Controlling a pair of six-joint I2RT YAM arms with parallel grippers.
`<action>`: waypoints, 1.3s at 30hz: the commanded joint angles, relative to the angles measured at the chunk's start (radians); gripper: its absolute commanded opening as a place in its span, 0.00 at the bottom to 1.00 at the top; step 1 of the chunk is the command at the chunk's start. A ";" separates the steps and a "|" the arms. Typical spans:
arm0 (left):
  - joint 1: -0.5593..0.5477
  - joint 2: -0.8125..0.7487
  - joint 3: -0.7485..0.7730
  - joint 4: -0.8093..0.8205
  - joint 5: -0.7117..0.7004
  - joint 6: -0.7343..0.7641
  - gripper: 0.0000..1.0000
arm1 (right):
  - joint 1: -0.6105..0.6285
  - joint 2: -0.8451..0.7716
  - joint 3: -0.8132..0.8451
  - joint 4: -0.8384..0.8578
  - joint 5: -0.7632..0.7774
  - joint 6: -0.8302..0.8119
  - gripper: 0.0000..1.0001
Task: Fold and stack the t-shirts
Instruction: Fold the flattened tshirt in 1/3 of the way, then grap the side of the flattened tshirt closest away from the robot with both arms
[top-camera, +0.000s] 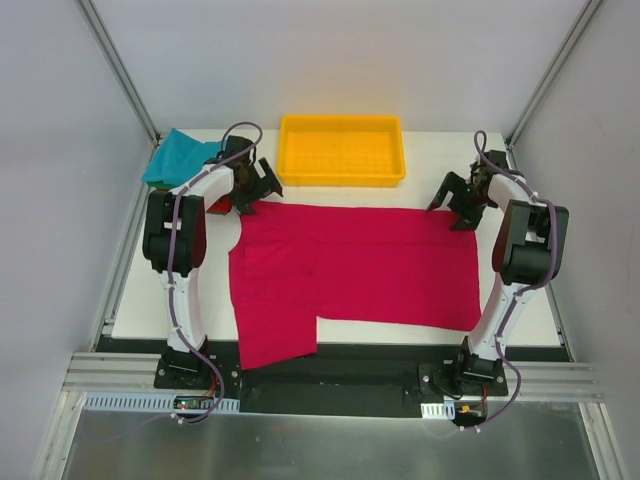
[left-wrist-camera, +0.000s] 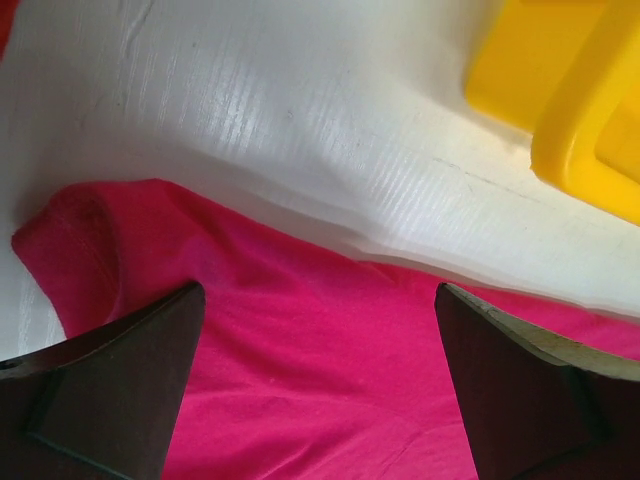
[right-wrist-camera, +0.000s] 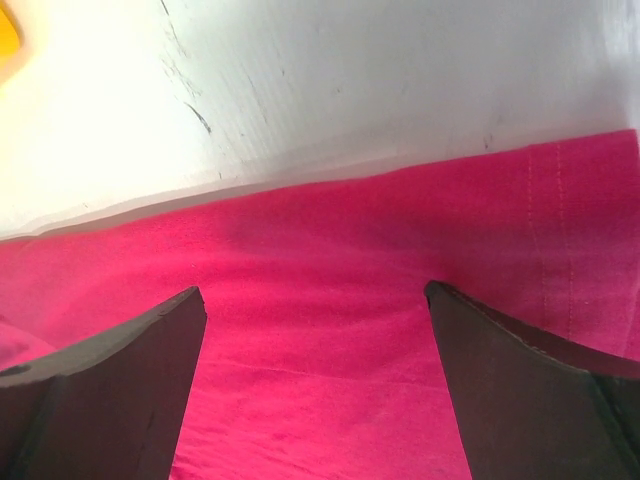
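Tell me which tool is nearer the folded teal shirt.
Left. The left tool hangs open over the pink shirt's far-left corner, just right of the teal shirt. The right tool hangs open over the pink shirt's far-right edge, well away from it.

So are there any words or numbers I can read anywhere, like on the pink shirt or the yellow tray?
None can be read.
The pink t-shirt shows plain cloth, and the yellow tray has no writing.
Any marks on the small parts at the arm bases are too tiny to read.
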 joint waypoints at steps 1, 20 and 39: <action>0.015 0.008 0.055 -0.049 -0.032 0.068 0.99 | -0.016 0.022 0.055 0.021 0.057 -0.032 0.96; -0.376 -1.007 -0.790 -0.174 -0.216 -0.133 0.99 | -0.015 -0.851 -0.605 -0.002 0.249 0.069 0.96; -0.732 -1.308 -1.045 -0.647 -0.068 -0.460 0.51 | -0.015 -0.860 -0.666 -0.024 0.290 0.018 0.96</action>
